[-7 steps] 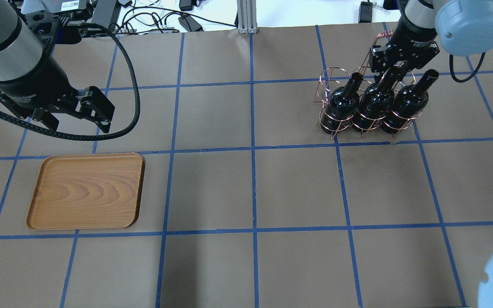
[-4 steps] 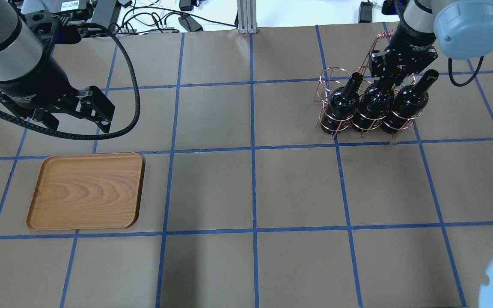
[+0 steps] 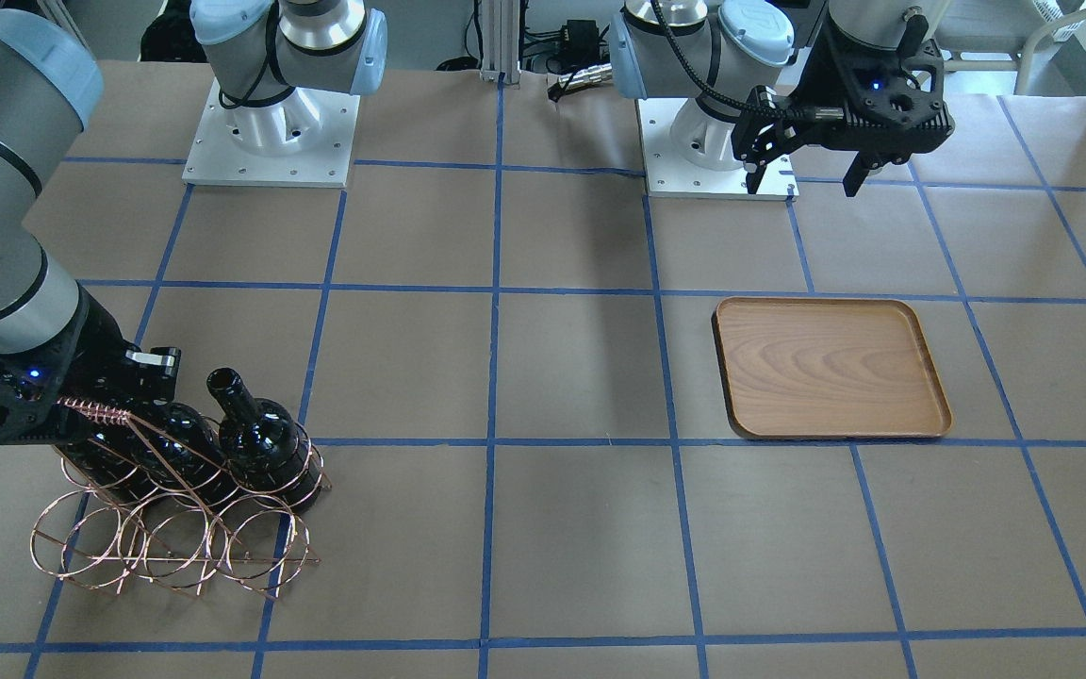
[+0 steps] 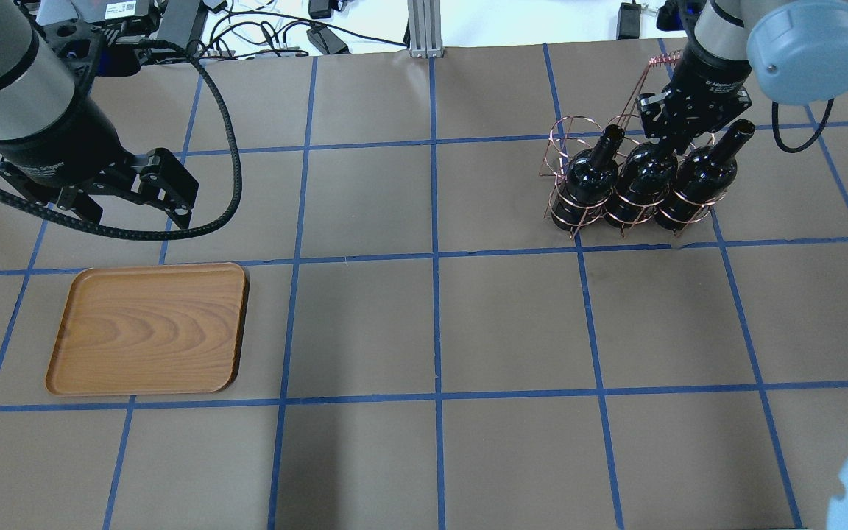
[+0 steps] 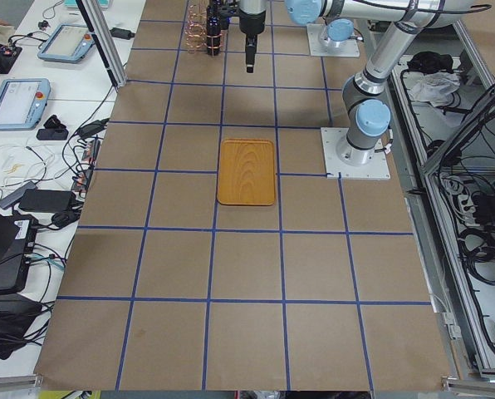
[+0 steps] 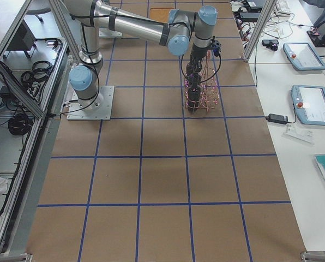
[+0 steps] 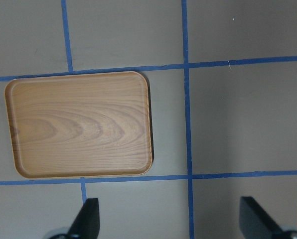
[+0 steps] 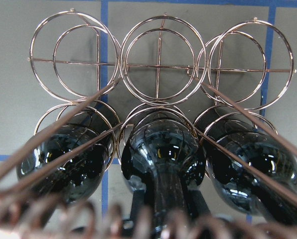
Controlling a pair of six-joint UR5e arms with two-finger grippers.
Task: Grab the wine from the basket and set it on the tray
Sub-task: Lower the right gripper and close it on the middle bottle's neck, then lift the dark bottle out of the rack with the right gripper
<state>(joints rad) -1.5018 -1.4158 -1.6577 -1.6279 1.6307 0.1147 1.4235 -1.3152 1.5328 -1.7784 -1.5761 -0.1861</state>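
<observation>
Overhead: the wine [image 4: 645, 173], glossy black glass with no label, stands in the basket [image 4: 564, 136] at 2 o'clock on the table [image 4: 431, 324], between two like bottles [image 4: 589, 177]. The right gripper [image 4: 664, 138] is clenched on its narrow neck. The tray [image 4: 148, 327] lies at 8 o'clock, the left gripper [image 4: 137, 212] at its 12 o'clock.
Left wrist: its fingers [image 7: 88, 219] stand wide apart.
Right wrist: lamps reflect on the wine's round shoulder.

Wine [image 4: 643, 180] glossy blk glass; basket [image 8: 158, 65] thin copper wire; tray [image 4: 148, 327] grained wood.
</observation>
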